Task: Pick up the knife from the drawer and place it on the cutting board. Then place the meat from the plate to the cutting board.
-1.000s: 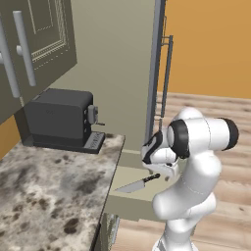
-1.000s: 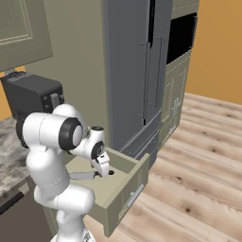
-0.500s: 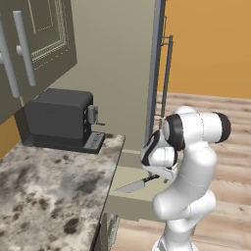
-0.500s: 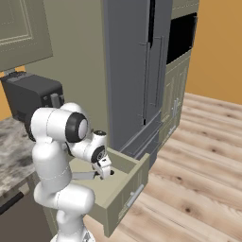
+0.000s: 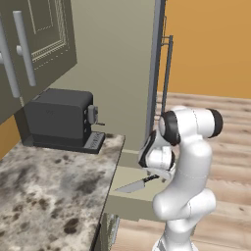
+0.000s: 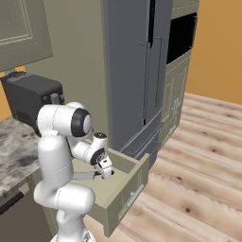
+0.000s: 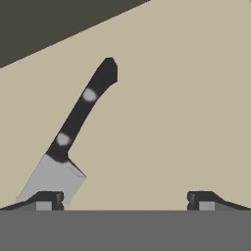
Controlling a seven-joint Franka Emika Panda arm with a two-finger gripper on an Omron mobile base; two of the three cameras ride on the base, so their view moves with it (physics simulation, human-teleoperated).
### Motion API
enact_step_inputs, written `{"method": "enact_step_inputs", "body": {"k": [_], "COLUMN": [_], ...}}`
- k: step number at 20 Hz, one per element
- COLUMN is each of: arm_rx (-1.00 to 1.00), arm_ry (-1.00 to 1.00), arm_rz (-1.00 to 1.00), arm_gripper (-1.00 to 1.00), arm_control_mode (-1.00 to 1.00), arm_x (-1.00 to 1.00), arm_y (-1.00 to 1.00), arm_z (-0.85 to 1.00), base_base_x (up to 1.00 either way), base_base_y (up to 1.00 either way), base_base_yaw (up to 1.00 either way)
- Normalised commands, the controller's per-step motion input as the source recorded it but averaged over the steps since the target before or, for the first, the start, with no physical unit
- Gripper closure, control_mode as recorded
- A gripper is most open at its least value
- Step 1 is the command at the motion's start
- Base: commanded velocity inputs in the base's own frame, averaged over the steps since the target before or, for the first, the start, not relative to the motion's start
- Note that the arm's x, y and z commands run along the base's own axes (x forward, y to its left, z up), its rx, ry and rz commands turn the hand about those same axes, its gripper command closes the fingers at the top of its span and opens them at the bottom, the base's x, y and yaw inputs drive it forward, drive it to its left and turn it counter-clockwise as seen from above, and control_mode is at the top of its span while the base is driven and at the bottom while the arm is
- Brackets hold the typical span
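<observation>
1. Knife (image 7: pixel 73 132): lies flat on the floor of the open drawer (image 7: pixel 186 98); blade at the left fingertip, black handle running up and away from it; long axis slanted, leaning right as it recedes.
2. Gripper (image 7: pixel 125 198): jaws spread fully wide, holding nothing; poised over the drawer.
3. Judgement: knife sits left of the jaw gap; a leftward shift and a turn across the handle are needed.

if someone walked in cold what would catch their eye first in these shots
Probably the white arm bent down over the pulled-out drawer, its open gripper hanging just above the drawer floor. Next, the knife lying flat inside, black handle and silver blade, off to one side of the fingertips and not yet gripped. Behind, a dark coffee machine stands on the speckled stone counter.
</observation>
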Motion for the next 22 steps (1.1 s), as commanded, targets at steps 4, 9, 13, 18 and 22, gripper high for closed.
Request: {"method": "enact_step_inputs", "body": {"k": [4,9,13,18,22], "arm_rx": [0.0,0.0,0.0,0.0,0.0], "arm_ry": [-0.02,0.0,0.0,0.0,0.0], "arm_rz": [0.0,0.0,0.0,0.0,0.0], "arm_gripper": [-1.0,-1.0,-1.0,-1.0,-1.0], "arm_control_mode": [-1.0,-1.0,-1.0,-1.0,-1.0], "arm_x": [0.29,0.29,0.28,0.27,0.36], "arm_y": [0.0,0.0,0.0,0.06,0.03], "arm_z": [-0.17,-0.21,-0.21,-0.32,-0.31], "base_base_x": [0.0,0.0,0.0,0.0,0.0], "base_base_y": [0.0,0.0,0.0,0.0,0.0], "base_base_yaw": [0.0,0.0,0.0,0.0,0.0]}}
